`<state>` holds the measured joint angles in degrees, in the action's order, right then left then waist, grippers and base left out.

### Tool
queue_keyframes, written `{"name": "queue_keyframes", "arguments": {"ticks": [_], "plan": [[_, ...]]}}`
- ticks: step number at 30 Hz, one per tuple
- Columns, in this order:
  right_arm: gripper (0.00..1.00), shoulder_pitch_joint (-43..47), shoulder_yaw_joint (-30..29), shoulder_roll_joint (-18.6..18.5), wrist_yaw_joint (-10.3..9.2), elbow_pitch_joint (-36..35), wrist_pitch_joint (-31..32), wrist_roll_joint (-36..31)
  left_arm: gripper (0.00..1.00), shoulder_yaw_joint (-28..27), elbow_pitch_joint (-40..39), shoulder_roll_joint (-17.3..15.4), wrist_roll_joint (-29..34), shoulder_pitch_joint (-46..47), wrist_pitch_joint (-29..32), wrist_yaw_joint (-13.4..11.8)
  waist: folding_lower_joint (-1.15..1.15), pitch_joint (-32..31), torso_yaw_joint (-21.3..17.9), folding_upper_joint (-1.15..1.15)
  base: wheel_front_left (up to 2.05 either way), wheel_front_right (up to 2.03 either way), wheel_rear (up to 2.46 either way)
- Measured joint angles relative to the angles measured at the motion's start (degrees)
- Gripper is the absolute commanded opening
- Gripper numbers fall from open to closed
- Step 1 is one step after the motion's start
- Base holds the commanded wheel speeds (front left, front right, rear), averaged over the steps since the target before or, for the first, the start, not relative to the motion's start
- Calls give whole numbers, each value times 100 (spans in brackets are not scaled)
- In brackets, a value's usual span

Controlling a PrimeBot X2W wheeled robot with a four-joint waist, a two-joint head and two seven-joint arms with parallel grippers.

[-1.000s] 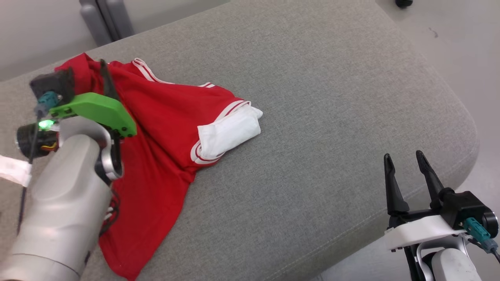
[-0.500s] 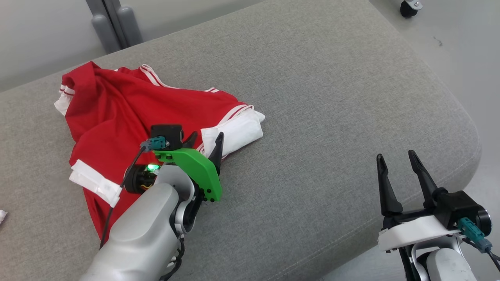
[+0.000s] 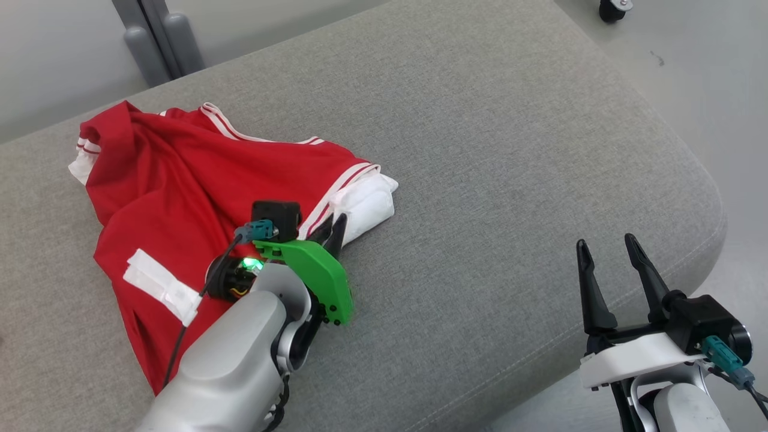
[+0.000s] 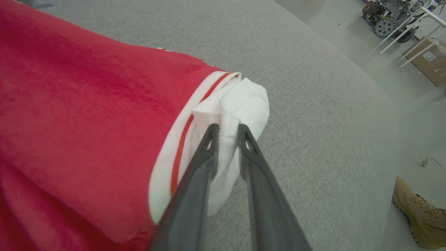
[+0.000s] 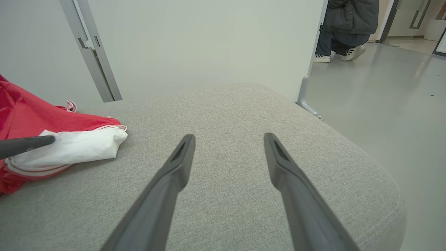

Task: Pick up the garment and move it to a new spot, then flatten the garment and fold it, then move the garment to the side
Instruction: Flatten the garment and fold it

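The garment [image 3: 180, 174] is a red shirt with white striped cuffs, lying crumpled on the left half of the grey cushion [image 3: 492, 156]. My left gripper [image 3: 335, 227] sits at its white sleeve on the right side. In the left wrist view the garment [image 4: 87, 122] fills the left, and my left gripper [image 4: 226, 127] is shut on a fold of the white sleeve cloth. The right gripper [image 3: 603, 243] hangs open at the cushion's front right edge, holding nothing. In the right wrist view my right gripper [image 5: 228, 137] points across bare cushion, with the garment [image 5: 35, 118] far left.
The cushion's rounded edge [image 3: 714, 198] drops to the floor on the right. Grey posts [image 3: 150, 36] stand behind the cushion. A caster wheel [image 3: 612, 9] is at the top right. A person's shoe [image 4: 418, 216] rests on the floor, and a person [image 5: 348, 28] crouches past the doorway.
My left arm swung from the garment's far left over to the white sleeve, and its jaws closed on the cloth. The head camera shifted slightly. The right gripper stayed put.
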<state>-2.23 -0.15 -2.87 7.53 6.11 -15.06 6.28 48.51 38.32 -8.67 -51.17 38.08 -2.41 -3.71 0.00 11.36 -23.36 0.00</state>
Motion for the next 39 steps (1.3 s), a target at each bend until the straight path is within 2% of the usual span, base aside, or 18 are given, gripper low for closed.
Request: {"name": "queue_keyframes", "arguments": {"ticks": [9,10,11,13,17,21,23,27,31,35,39], "plan": [[100,67,-59,-2,0,-7,0,-45,0,460,-513,-41,322,-493,-534,399,0,-108,8,0,0,0,0],[100,73,-74,-1,0,-8,0,-46,49,553,-591,-74,453,-546,-637,450,0,-108,18,0,0,0,0],[100,77,-86,-1,0,-8,0,-46,83,594,-648,-82,506,-595,-725,489,0,-109,28,0,0,0,0],[100,84,-98,0,0,-5,0,-47,100,749,-704,-120,592,-728,-859,631,0,-116,48,0,0,0,0],[100,97,-94,0,0,12,0,-66,100,1012,-738,-129,813,-1017,-1057,766,0,-165,66,0,0,0,0],[100,149,-146,-1,0,21,0,-110,100,984,-859,-97,931,-1248,-1213,769,0,-254,92,0,0,0,0],[100,206,-196,1,0,15,0,-156,100,824,-1021,-81,1063,-1410,-1237,622,0,-316,121,0,0,0,0],[100,307,-358,-1,0,-71,0,-247,100,41,-1835,-90,1673,-1852,-1272,92,0,-433,227,0,0,0,0],[100,430,-483,-1,0,-186,0,-360,100,-645,-2563,-109,2283,-2684,-1270,-278,0,-528,418,0,0,0,0],[100,465,-586,-1,0,-304,0,-463,100,-1368,-3091,-65,2785,-3364,-1272,-557,0,-608,649,0,0,0,0],[100,571,-648,0,0,-350,0,-573,100,-1986,-3393,96,3254,-3914,-1272,-677,0,-676,955,0,0,0,0]]}}
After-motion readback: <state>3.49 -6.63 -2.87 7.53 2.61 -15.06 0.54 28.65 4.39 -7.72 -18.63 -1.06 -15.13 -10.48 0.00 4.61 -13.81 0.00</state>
